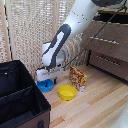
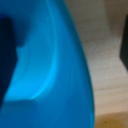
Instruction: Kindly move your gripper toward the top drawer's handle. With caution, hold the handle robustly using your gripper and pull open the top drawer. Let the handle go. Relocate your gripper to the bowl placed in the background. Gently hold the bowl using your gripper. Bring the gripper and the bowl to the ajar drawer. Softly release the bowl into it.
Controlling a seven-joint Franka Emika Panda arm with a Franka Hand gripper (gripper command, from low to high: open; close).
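Arm reaching down onto the blue bowl, drawer stage seemingly behind it

The gripper [image 1: 46, 77] is hovering right at the blue bowl [image 1: 45, 85] on the wooden floor [image 1: 100, 105], beside the yellow bowl [image 1: 67, 92]; the wrist view is filling with blue rim [image 2: 60, 75], one dark finger [image 2: 7, 50] inside, but I cannot tell whether the fingers are clamping. The top drawer [image 1: 102, 42] is looking slightly open. Carrying and dropping are remaining.

Exterior view: looked down from above onto wooden floor [image 1: 100, 100], not near. Wrist view: looked down, very close on blue bowl [image 2: 55, 75]. Shared: same bowl [image 1: 45, 86] and floor [image 2: 105, 65].
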